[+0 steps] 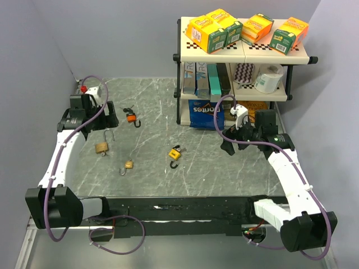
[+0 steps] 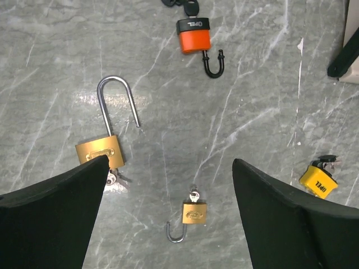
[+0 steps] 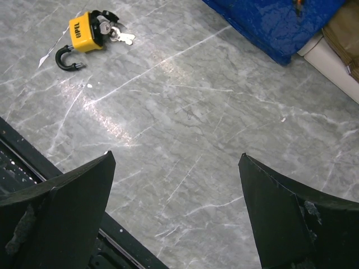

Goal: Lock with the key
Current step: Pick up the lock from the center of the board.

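The left fingers hover spread and empty over the large brass padlock, and the right fingers likewise near the yellow padlock, both locks open-shackled, keyed and awaiting closing.

The left arm and the right arm are white tubes with chunky black joints. A thin purple cable runs along each arm and loops at 6 o'clock by the big black bases. The left arm has a red bit at its 12 o'clock end. The right arm has a tiny green light. The left fingers are fat, black and pointy. The right fingers look scuffed.
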`<state>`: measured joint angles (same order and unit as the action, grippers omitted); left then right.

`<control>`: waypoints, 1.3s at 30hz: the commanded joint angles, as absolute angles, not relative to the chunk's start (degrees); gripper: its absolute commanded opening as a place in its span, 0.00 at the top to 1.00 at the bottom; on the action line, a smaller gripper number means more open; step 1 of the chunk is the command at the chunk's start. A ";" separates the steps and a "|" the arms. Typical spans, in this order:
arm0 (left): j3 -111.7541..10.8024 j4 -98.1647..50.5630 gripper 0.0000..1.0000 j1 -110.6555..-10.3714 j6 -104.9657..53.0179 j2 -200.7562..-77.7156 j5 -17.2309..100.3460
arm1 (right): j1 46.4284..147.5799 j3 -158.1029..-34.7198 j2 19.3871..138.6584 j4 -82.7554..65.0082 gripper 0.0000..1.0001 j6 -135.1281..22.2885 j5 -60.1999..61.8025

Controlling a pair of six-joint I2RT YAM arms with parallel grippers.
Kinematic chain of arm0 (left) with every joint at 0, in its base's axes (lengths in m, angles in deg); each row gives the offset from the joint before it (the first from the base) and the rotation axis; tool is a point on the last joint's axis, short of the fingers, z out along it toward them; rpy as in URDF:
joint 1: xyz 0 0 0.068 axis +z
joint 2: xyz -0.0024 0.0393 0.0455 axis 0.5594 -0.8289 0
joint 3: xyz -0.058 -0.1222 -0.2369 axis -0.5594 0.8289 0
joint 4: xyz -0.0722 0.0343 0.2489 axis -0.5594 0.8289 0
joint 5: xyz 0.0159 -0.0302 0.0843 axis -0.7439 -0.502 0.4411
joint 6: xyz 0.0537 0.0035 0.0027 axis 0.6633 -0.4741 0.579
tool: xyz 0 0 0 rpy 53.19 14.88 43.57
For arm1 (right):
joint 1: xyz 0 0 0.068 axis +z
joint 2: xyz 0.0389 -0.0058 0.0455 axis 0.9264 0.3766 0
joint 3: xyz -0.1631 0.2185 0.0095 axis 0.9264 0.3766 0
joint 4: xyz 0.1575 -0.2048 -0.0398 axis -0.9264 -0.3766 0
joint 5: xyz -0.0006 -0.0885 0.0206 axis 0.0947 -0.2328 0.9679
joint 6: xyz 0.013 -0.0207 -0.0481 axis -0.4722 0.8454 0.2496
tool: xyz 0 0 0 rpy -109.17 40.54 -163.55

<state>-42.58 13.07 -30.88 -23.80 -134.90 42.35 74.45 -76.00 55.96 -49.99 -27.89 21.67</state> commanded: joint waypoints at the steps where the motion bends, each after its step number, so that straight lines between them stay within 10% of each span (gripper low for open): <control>1: -42.82 10.47 0.04 -33.48 -20.29 -132.65 42.52 | 75.35 -76.67 56.04 -50.99 0.00 -26.58 23.04; 23: -35.26 1.86 0.04 -79.87 -40.14 -140.99 59.12 | 74.29 -73.95 52.79 -52.05 0.00 -26.76 18.48; 39: -39.21 -5.00 0.02 -84.99 -39.62 -155.32 61.42 | 74.21 -72.02 51.99 -51.78 0.00 -27.02 16.80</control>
